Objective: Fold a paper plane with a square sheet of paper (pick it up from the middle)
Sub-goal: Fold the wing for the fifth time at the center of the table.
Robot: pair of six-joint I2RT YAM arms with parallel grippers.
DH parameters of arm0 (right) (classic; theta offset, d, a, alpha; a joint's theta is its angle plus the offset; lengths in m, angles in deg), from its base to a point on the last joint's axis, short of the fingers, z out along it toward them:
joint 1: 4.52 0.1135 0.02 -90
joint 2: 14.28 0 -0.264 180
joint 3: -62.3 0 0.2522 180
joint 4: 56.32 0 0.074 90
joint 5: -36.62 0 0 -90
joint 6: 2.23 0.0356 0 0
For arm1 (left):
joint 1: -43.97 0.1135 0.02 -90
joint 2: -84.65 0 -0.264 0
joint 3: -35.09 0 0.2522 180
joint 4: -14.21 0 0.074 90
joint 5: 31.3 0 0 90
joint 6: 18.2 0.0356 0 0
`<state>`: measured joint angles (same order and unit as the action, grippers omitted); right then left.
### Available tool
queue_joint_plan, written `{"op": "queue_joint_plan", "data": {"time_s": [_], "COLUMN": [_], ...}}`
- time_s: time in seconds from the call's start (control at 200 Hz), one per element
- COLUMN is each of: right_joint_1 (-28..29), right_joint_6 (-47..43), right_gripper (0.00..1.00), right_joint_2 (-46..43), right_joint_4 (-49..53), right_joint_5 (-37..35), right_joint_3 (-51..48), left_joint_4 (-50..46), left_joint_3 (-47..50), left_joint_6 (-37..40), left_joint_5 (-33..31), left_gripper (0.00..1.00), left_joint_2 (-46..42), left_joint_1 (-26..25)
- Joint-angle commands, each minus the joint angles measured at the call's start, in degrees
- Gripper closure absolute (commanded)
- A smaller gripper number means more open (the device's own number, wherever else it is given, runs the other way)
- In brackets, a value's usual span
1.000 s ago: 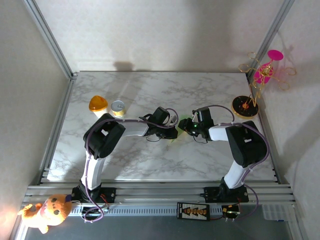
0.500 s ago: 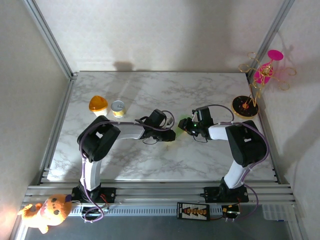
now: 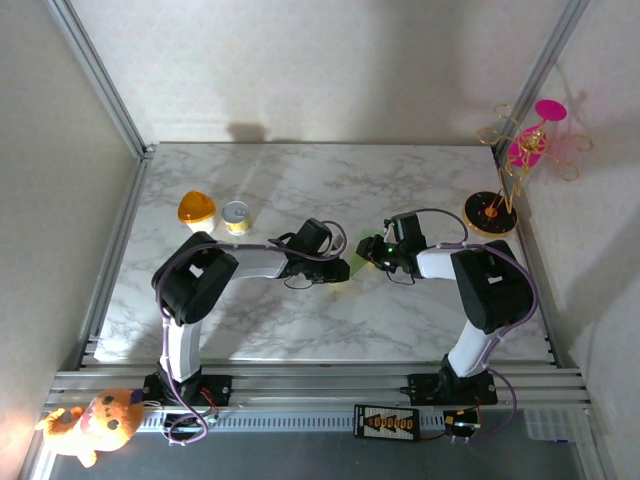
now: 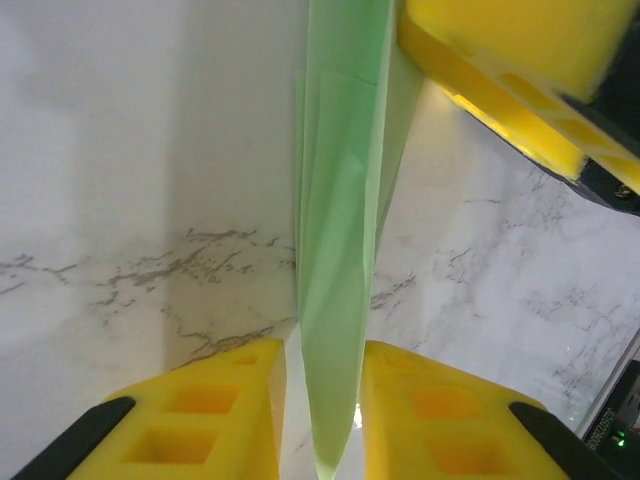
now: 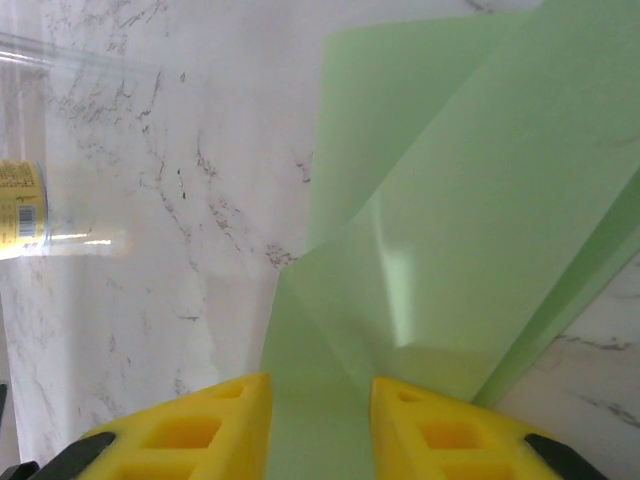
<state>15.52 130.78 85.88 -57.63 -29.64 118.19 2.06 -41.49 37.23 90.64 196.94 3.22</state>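
The pale green paper (image 3: pixel 357 264), folded with creases, sits mid-table between both grippers. In the left wrist view it runs as a narrow folded strip (image 4: pixel 340 200) seen nearly edge-on. Its tapered end passes between the fingers of my left gripper (image 4: pixel 323 400), which stands open by a narrow gap, with table showing beside the paper. A yellow finger (image 4: pixel 500 90) of the right gripper touches its far end. In the right wrist view the paper (image 5: pixel 450 200) shows its creased face and fills the gap of my right gripper (image 5: pixel 320 420), whose fingers stand apart. The two grippers (image 3: pixel 345 270) (image 3: pixel 370 256) nearly meet.
A small yellow tin (image 3: pixel 236 214) and an orange-lidded cup (image 3: pixel 196 208) stand at the back left; the tin (image 5: pixel 20 210) also shows beyond the paper. A pink-and-gold ornament stand (image 3: pixel 515 165) sits at the back right. A plush toy (image 3: pixel 95 425) lies on the rail.
My left arm's elbow has swung left and its gripper has shifted slightly left. The right gripper has not moved.
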Motion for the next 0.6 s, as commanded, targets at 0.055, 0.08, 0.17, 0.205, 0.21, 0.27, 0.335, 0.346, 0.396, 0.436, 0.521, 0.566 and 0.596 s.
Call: {"op": "queue_joint_plan", "data": {"time_s": [0.055, 0.08, 0.17, 0.205, 0.21, 0.27, 0.335, 0.346, 0.396, 0.436, 0.521, 0.566, 0.596], "right_joint_1": [0.1, 0.1, 0.1, 0.11, 0.15, 0.14, 0.15, 0.11, 0.11, 0.13, 0.12, 0.18, 0.1], "right_joint_6": [-1.56, -1.61, -1.61, -1.64, -1.67, -1.69, -1.71, -1.72, -1.72, -1.72, -1.69, -1.64, -1.6], "right_gripper": [0.67, 0.67, 0.67, 0.67, 0.67, 0.68, 0.68, 0.68, 0.68, 0.68, 0.68, 0.68, 0.68], "right_joint_2": [4.04, 4.16, 4.5, 4.52, 4.56, 4.54, 4.68, 4.62, 4.71, 4.61, 4.68, 4.59, 4.52], "right_joint_4": [4.12, 4.17, 4.33, 4.39, 4.37, 4.43, 4.52, 4.52, 4.6, 4.6, 4.52, 4.43, 4.23], "right_joint_5": [-4.74, -4.78, -4.68, -4.68, -4.68, -4.69, -4.76, -4.76, -4.76, -4.76, -4.72, -4.46, -4.16], "right_joint_3": [0.39, 0.48, 0.61, 0.59, 0.59, 0.59, 0.67, 0.67, 0.67, 0.76, 0.76, 0.76, 0.76], "left_joint_4": [-1.34, -1.34, -1.36, -1.47, -1.45, -1.42, -1.22, -1.22, -0.99, -0.9, -0.9, -0.9, -0.9], "left_joint_3": [0.25, 0.33, 0.09, -0.16, -0.18, -0.52, -0.89, -0.94, -0.98, -0.99, -0.81, -0.81, -0.81], "left_joint_6": [0.02, 0.11, 0.2, 0.2, 0.2, 0.07, -0.21, -0.28, -0.54, -0.63, -0.59, -0.65, -0.61], "left_joint_5": [-1.52, -1.74, -2.06, -2.06, -2.02, -2.06, -1.82, -1.74, -1.45, -1.36, -1.4, -1.45, -1.36], "left_gripper": [0.72, 0.72, 0.71, 0.71, 0.71, 0.71, 0.72, 0.72, 0.73, 0.74, 0.76, 0.77, 0.78], "left_joint_2": [-3.47, -3.55, -3.69, -3.66, -3.66, -3.43, -2.97, -2.89, -2.38, -2.13, -1.73, -1.55, -1.4], "left_joint_1": [0.69, 0.67, 0.68, 0.67, 0.67, 0.72, 0.73, 0.69, 0.67, 0.67, 0.67, 0.67, 0.67]}}
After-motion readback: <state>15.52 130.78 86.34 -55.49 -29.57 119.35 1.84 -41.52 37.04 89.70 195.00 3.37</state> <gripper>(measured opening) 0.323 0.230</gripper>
